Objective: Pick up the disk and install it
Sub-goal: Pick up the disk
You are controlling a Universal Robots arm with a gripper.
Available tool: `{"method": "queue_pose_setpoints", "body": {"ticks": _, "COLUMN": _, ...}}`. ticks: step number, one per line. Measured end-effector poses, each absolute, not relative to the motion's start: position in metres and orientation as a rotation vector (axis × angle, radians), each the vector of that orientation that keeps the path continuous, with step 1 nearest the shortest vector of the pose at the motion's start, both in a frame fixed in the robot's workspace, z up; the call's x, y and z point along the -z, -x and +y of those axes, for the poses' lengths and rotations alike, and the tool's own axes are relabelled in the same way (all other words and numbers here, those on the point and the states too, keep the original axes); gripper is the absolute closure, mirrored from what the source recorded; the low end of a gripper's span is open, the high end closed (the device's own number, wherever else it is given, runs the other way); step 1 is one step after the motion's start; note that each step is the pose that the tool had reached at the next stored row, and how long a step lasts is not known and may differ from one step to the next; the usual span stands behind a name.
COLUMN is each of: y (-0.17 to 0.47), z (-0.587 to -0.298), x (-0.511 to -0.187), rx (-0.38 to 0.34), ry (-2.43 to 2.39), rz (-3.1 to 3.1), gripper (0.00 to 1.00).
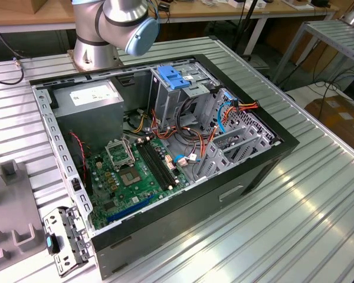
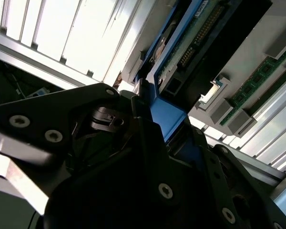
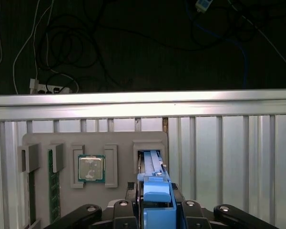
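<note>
One ribbed metal table (image 3: 229, 157), cabled dark floor (image 3: 143, 62), hand (image 3: 157, 198) clasping disk (image 3: 152, 164)

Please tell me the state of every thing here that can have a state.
the disk, standing on edge in the gray holder, gripped.
gripper, shut on the disk.
processor, lying flat in a holder pocket.
memory stick, on edge in a holder slot.
computer case, side open, motherboard exposed.

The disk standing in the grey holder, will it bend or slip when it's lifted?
Likely stiff: the disk looks a solid slab in blue rails. Smooth plastic might slip in the end effector. Its bare circuit board looks fragile.
</note>
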State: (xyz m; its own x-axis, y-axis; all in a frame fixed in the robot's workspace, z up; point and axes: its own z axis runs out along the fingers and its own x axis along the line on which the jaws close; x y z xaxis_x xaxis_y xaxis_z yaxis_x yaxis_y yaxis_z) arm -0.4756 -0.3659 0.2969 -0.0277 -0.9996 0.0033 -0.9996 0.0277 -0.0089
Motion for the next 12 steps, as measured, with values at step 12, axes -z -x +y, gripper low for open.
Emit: {"method": "queue_pose_setpoints", "body": {"ticks": 12, "y": 0.4756, "z": -0.3659, "x": -0.3013, "rx": 0.014, "ry": 2.188, "rz": 2.249, "gripper": 0.63}}
